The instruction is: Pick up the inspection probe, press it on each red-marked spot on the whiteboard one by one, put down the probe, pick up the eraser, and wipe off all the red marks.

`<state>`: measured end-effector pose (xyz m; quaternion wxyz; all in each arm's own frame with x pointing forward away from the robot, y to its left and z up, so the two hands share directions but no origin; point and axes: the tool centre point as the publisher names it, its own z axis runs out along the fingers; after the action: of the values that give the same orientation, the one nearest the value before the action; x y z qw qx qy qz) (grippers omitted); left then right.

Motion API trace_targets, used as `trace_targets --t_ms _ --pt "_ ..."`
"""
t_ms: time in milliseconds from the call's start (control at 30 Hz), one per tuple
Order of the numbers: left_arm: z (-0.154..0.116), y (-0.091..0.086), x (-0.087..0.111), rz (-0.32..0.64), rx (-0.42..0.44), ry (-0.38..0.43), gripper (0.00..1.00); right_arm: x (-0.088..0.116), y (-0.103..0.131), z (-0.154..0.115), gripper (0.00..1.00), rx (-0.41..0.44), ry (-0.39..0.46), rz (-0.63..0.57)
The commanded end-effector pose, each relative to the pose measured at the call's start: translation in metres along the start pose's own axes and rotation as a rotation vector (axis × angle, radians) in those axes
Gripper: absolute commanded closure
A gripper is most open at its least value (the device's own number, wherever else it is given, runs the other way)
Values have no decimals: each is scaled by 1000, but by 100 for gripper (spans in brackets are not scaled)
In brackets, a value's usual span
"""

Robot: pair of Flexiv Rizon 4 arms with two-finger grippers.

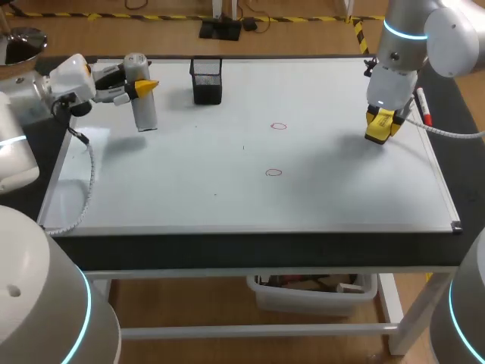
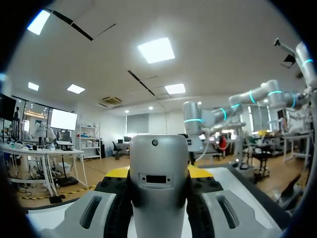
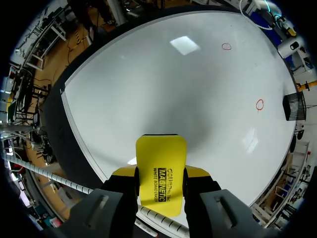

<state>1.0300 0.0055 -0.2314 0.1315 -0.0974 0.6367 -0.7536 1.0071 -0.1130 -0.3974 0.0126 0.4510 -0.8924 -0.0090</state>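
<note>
Nearest you, the dark front edge of the counter [image 1: 250, 250] carries the whiteboard [image 1: 189, 182], which covers most of its top. The nearer red mark [image 1: 273, 173] is a small ring a little right of the board's middle, with bare board all around it.

Farther back on your right, the right end effector [image 1: 383, 121] points down over the board close to its right frame; it is pinching the yellow eraser [image 1: 377, 135], one finger on each side. In the right wrist view the eraser [image 3: 161, 158] sticks out past the right end effector [image 3: 161, 171], with the board well below it and both rings ahead of it; the eraser appears clear of the surface. A marker pen [image 1: 423, 106] lies just beside that arm, along the board's right frame.

The farther red mark [image 1: 279, 127] sits beyond the first ring and almost in line with it; the two are well apart.

At the far left, your left end effector [image 1: 140, 87] lies level, pointing toward the middle; it is clamped on the grey inspection probe [image 1: 142, 102], which stands nearly upright with its lower end well above the board. The left wrist view shows the probe [image 2: 158, 163] filling the gap in the left end effector [image 2: 158, 173]. A black mesh cup [image 1: 207, 80] stands on the board's far edge, near the probe.
</note>
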Motion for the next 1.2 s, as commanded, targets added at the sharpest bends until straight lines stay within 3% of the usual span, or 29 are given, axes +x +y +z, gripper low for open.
trace_targets --t_ms 33,400,800,967,1200 --pt "1 -2 4 3 -1 -98 100 -20 1 -10 100 26 20 -36" --pt "1 -2 4 3 -1 -98 100 -100 13 -17 100 44 37 -206" --pt "1 -2 4 3 -1 -98 100 -193 59 -9 100 40 31 -366" --pt "1 -2 4 3 -1 -98 100 -213 80 -1 100 38 34 -403" --pt "1 -2 4 3 -1 -98 100 -226 103 8 100 28 34 -457"
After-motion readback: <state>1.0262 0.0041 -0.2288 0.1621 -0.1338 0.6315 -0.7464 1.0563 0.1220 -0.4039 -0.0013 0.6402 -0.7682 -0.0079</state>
